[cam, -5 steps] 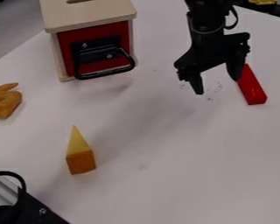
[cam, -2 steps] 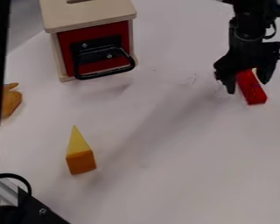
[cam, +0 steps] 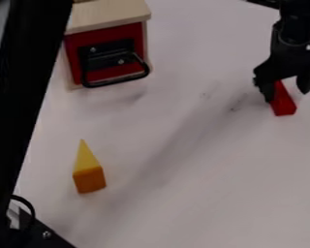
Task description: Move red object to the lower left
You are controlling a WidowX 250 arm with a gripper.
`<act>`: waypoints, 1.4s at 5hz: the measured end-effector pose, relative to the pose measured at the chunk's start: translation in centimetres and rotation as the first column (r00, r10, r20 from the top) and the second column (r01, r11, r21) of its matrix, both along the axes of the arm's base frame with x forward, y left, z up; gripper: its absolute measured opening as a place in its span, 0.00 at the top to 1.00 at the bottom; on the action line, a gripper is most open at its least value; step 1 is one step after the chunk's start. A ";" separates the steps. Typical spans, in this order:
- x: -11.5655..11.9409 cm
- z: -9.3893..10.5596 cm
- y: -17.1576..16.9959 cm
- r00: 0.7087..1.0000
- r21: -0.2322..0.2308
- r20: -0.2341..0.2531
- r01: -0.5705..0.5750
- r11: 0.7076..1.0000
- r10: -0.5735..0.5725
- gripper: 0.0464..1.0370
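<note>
At the upper right, the black gripper (cam: 287, 92) hangs over the white table with its two fingers spread apart. The red block (cam: 284, 103), a long narrow piece, lies on the table below it. One finger overlaps the block's left edge in the view, and the other stands off to the right. The block's far end is hidden behind the gripper. I cannot tell whether a finger touches it.
A wooden box (cam: 109, 19) with a red front and black handle stands at the upper left. An orange block with a yellow pointed top (cam: 88, 174) is at lower left. A dark arm part (cam: 28, 97) crosses the left side of the white table (cam: 183, 193).
The gripper has moved right, from left of the red block to over it and slightly past. The dark part at left has swung in and now covers the orange-brown piece. The red block has not moved.
</note>
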State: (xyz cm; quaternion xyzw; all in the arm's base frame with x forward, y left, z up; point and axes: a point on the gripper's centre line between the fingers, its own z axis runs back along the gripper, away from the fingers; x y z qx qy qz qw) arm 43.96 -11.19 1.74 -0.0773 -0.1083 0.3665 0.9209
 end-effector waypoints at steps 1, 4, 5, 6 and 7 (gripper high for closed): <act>0.0 -0.5 0.2 1.000 0.014 -0.004 0.003 1.000 -0.003 0.34; -1.8 0.1 1.0 0.999 0.009 -0.036 0.002 1.000 -0.002 0.50; -2.4 3.5 1.4 0.999 0.020 0.025 0.021 1.000 -0.022 0.50; -4.8 7.1 2.0 0.998 -0.004 0.068 0.018 1.000 -0.018 0.50; -8.0 10.3 3.8 0.995 0.004 0.103 0.001 1.000 -0.002 0.50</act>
